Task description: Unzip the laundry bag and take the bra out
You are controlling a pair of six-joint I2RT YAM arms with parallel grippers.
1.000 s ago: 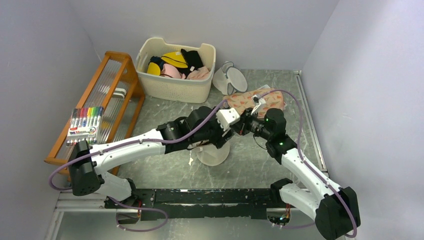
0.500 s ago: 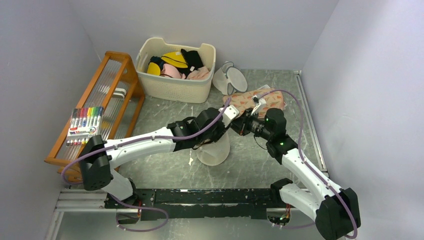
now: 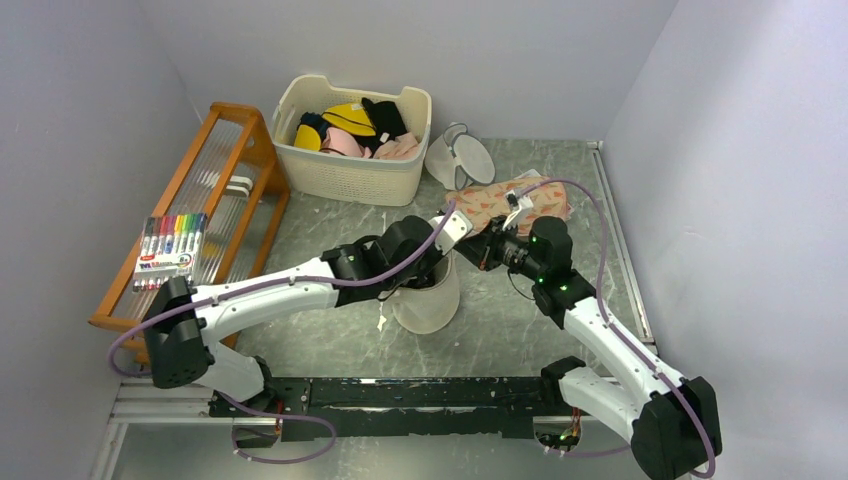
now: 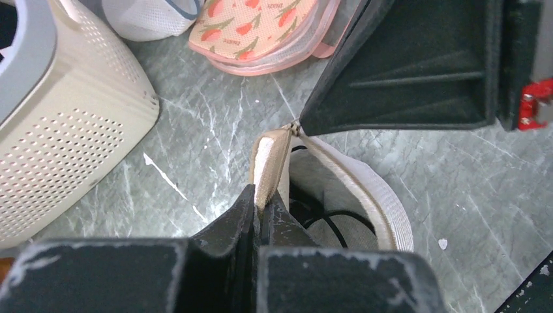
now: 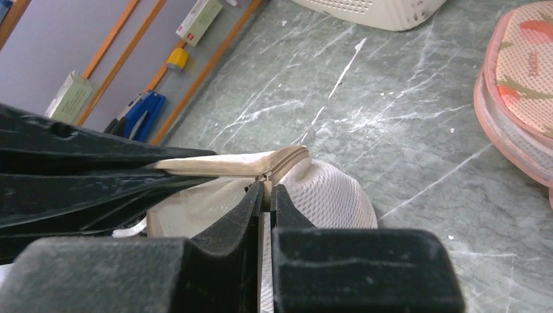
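Note:
The laundry bag point(image 3: 428, 302), round white mesh with a cream zip rim point(image 4: 270, 160), stands mid-table between both arms. My left gripper point(image 3: 437, 262) is over its top, and in the left wrist view its jaws point(image 4: 261, 207) are shut on the cream rim. My right gripper point(image 3: 470, 250) meets it from the right, shut on the zip pull point(image 5: 265, 186) at the end of the rim. The bag point(image 5: 326, 195) gapes partly open. Black lines point(image 4: 339, 215) show inside; I cannot tell whether they are the bra.
A cream basket point(image 3: 350, 172) of clothes stands at the back, with a plain mesh bag point(image 3: 462, 155) to its right. A flat pink pouch point(image 3: 510, 205) lies behind the right gripper. A wooden rack point(image 3: 215, 190) with a marker pack point(image 3: 170, 250) lines the left side.
My left gripper has come down onto the bag's rim and shut on it. The bag now stands taller under it. The right gripper has stayed shut in place.

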